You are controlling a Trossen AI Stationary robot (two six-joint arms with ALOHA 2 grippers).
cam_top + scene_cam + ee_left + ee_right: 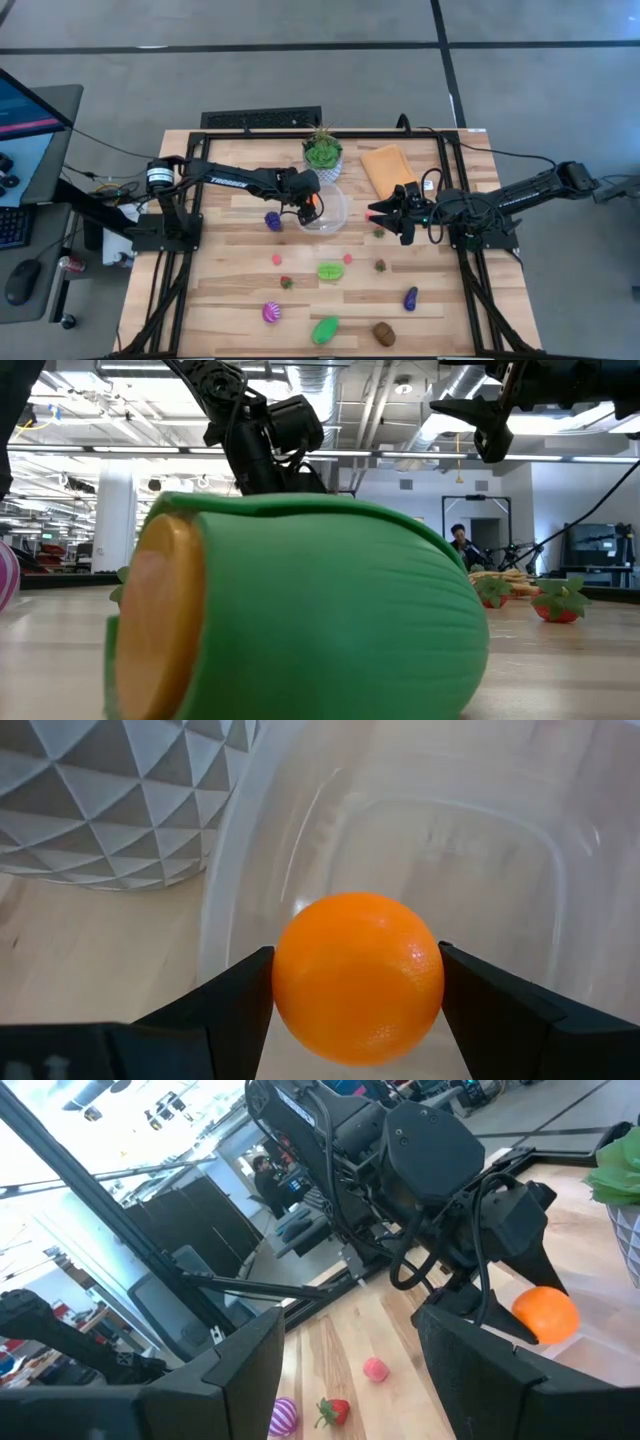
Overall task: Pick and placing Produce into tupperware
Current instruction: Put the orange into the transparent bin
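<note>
Orange toy fruit (358, 978) pinched between the left gripper's (311, 205) fingers (225, 1005), above the clear tupperware (334, 212) interior; tupperware just beside the white plant pot (322, 166) | right gripper (390, 217) spread wide, empty, near the folded orange cloth (387, 167) | remaining produce scattered on the wooden table (230, 290); green piece (325, 329) nearest the front edge

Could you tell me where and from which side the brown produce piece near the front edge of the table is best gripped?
I would come straight down on the brown piece and close across its narrow middle. It lies flat as a short oval, and the bare wood on every side leaves room for both fingers. The green piece lies apart from it. The right gripper is open and empty; the left gripper holds the orange.
</note>
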